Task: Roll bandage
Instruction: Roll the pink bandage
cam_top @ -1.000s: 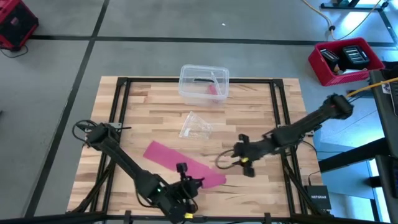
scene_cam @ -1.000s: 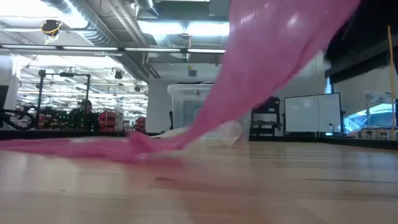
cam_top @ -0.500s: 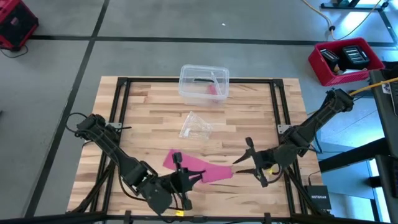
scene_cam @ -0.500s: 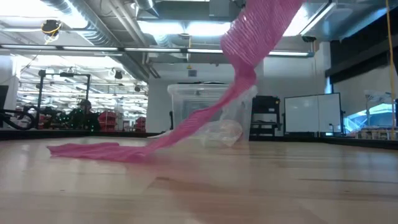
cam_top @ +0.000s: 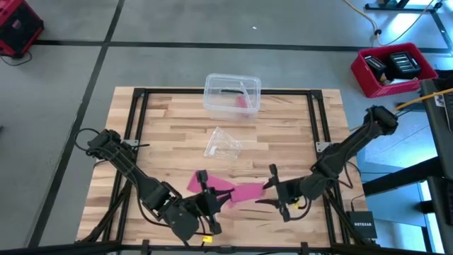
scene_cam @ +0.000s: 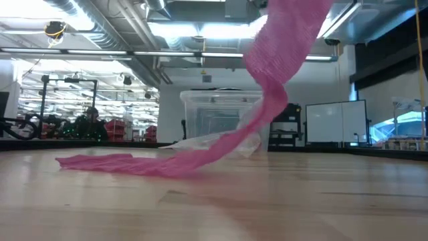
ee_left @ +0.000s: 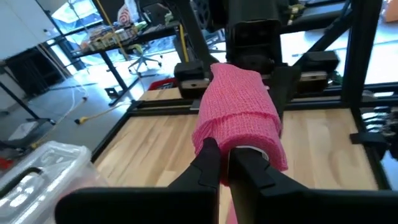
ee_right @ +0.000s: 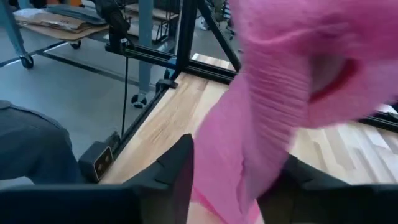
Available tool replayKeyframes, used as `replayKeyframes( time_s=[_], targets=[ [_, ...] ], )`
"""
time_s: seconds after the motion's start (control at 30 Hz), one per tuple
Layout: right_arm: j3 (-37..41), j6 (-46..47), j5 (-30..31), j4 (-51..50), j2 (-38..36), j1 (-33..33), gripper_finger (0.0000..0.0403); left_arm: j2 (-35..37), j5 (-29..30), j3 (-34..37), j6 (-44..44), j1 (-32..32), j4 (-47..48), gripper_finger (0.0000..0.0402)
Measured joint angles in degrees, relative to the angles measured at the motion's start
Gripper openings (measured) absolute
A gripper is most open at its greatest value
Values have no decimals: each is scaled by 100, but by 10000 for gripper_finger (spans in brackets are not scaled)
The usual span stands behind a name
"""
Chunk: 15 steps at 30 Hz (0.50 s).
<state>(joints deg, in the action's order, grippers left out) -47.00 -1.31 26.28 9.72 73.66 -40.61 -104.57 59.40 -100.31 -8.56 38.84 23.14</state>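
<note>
The pink bandage point(cam_top: 237, 191) is a long strip. One end lies flat on the wooden table point(scene_cam: 93, 163), and the rest rises off it toward the near side point(scene_cam: 287, 40). My left gripper point(cam_top: 212, 202) is near the table's front edge and shut on the raised part point(ee_left: 239, 106). My right gripper point(cam_top: 276, 191) is just right of the strip's raised end, with its fingers apart. The bandage point(ee_right: 267, 106) fills the space between those fingers in the right wrist view. I cannot tell whether they touch it. My left gripper pinches the bandage between its two fingers point(ee_left: 208, 165), at a bunched fold point(ee_left: 245, 146) that drapes over the fingertips. The fingers come level from the table's left side. The held part is lifted clear and the far end trails slack on the table.
A clear plastic box point(cam_top: 232, 93) stands at the table's far edge. A small clear wrapper point(cam_top: 223, 142) lies mid-table. A black frame rail point(cam_top: 315, 134) runs around the tabletop. A red bin point(cam_top: 393, 67) sits on the floor beyond the right edge.
My left gripper has lifted the bandage's near part. The flat far end has slid rightward along the table and the strip now lies bunched and shorter. My right gripper has gone toward the near edge, then left toward the bandage.
</note>
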Motion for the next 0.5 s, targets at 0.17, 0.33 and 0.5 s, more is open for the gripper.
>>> replayKeyframes(
  time_s=[0.17, 0.33, 0.5],
  targets=[
    [-157, 92, -298, 70, 10, -403, 18, 0, 131, 0, -37, 17, 235, 7],
    [-775, 15, -111, -114, -26, -1015, 17, 0, 133, 33, -270, 58, 647, 5],
    [-1823, -59, 665, -1713, -170, -1357, 9, 0, -18, 260, -418, 165, 881, 5]
  ],
)
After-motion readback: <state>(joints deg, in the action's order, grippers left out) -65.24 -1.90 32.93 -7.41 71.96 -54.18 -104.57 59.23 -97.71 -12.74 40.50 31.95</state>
